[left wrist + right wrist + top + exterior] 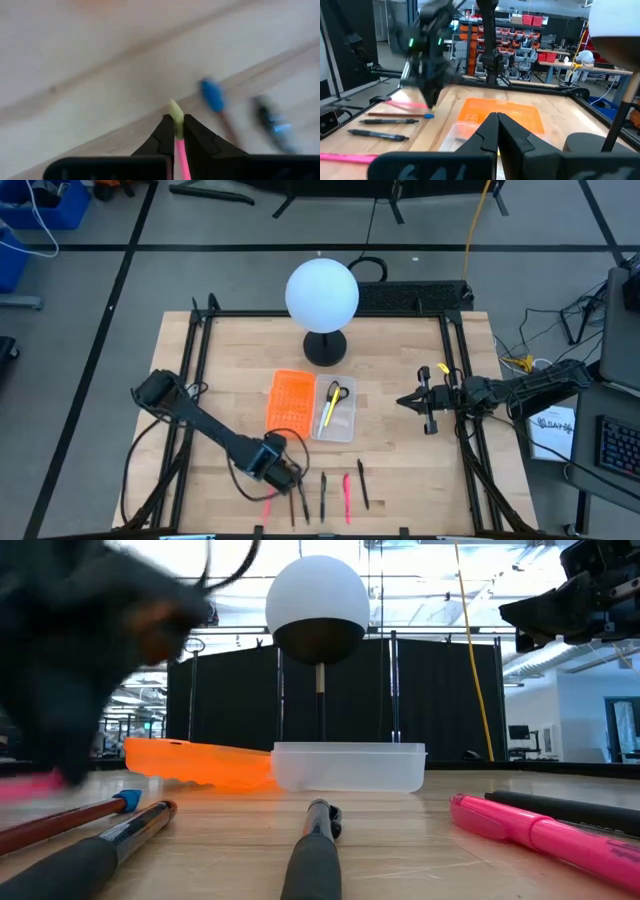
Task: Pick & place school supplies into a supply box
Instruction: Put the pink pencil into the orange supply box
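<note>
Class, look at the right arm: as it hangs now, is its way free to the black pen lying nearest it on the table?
Probably yes: the right gripper hangs shut above bare table, nothing between it and the black pen.

Five pens (323, 498) on table, one supply box (312, 403), one lamp (322, 294)

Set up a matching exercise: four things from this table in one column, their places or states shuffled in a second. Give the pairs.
1. left gripper
2. right gripper
3. scissors
4. white globe lamp

A. lying in the clear tray
B. shut on a pink pen
C. standing behind the box at the table's far side
D. shut, holding nothing, above the table's right part

Pairs: 1-B, 2-D, 3-A, 4-C
</note>
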Action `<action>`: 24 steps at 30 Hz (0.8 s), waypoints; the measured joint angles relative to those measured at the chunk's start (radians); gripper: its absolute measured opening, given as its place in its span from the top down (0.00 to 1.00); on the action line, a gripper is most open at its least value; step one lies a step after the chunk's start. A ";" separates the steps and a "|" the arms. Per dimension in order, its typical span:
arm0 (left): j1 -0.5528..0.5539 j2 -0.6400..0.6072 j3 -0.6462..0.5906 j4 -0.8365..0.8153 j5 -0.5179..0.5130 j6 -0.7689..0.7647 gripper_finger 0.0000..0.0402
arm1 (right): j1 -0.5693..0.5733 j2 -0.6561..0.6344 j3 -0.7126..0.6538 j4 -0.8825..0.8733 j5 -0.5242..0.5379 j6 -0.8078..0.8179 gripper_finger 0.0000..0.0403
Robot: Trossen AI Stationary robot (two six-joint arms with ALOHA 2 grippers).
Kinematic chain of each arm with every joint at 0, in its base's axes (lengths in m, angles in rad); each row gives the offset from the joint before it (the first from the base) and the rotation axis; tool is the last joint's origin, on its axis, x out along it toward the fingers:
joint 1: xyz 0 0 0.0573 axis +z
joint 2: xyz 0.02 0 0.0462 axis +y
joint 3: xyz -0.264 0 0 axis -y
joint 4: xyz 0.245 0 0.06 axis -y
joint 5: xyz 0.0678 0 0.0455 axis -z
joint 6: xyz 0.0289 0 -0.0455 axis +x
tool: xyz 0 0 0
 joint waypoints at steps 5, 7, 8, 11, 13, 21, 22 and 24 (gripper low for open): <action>0.026 -0.075 0.126 -0.092 -0.051 0.077 0.94 | 0.000 0.003 0.000 -0.009 0.000 0.000 1.00; 0.060 -0.089 0.207 -0.147 -0.105 0.140 0.95 | 0.000 0.005 0.000 -0.010 0.000 0.000 1.00; 0.081 -0.093 0.253 -0.173 -0.125 0.179 0.95 | 0.000 0.005 0.000 -0.009 0.000 0.000 1.00; 0.158 -0.094 0.369 -0.216 -0.140 0.304 0.96 | 0.000 0.005 0.000 -0.006 0.000 0.000 1.00; 0.219 -0.094 0.417 -0.206 -0.137 0.386 0.96 | 0.000 0.005 0.000 -0.007 0.000 0.001 1.00; 0.490 -0.078 0.434 -0.083 -0.110 0.597 0.96 | 0.000 0.005 0.000 -0.006 0.000 -0.001 1.00; 0.520 -0.070 0.434 -0.069 -0.094 0.621 0.96 | 0.000 0.005 0.000 -0.007 0.000 -0.001 1.00; 0.576 -0.040 0.432 -0.036 -0.063 0.673 0.96 | 0.000 0.004 0.000 -0.006 0.000 -0.001 1.00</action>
